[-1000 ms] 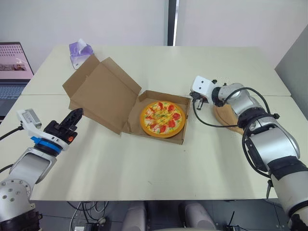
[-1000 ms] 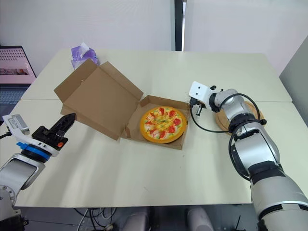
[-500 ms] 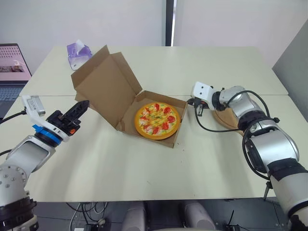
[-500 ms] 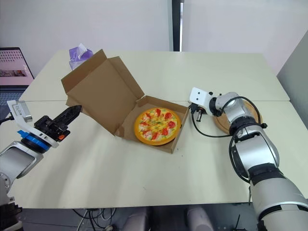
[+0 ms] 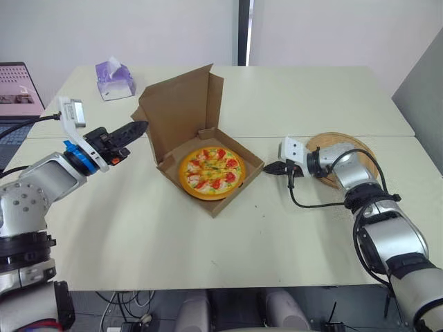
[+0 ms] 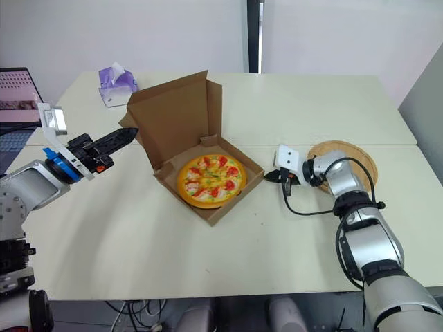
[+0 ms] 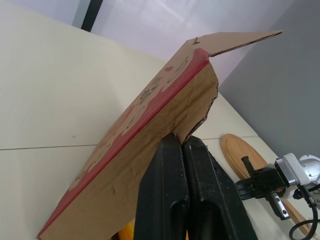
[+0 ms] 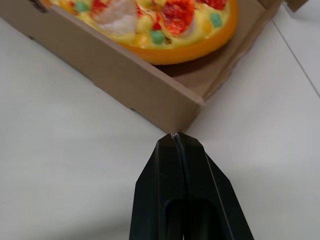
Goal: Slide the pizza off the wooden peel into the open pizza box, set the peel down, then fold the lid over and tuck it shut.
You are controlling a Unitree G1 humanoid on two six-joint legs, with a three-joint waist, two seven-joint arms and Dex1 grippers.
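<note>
The lid (image 5: 181,111) stands almost upright behind the pizza (image 5: 210,169), which lies in the box (image 5: 239,191) at mid-table. The left gripper (image 5: 142,126), pinched closed and empty, meets the lid's outer face from the robot's left, so it is the nearer arm. The right gripper (image 5: 268,168), also closed and empty, sits at the box's right corner.

Head stereo pair looks fwd & down over the bench (image 5: 208,235) from mid-range, both eyes sharing the whole scene w/ slight offset. Left wrist cam sits right behind the left tool (image 7: 184,139), v. close to the lid (image 7: 150,115). Right wrist cam looks along the right tool (image 8: 176,136), low & close on the pizza box (image 8: 150,97) corner, shared w/ head pair.
</note>
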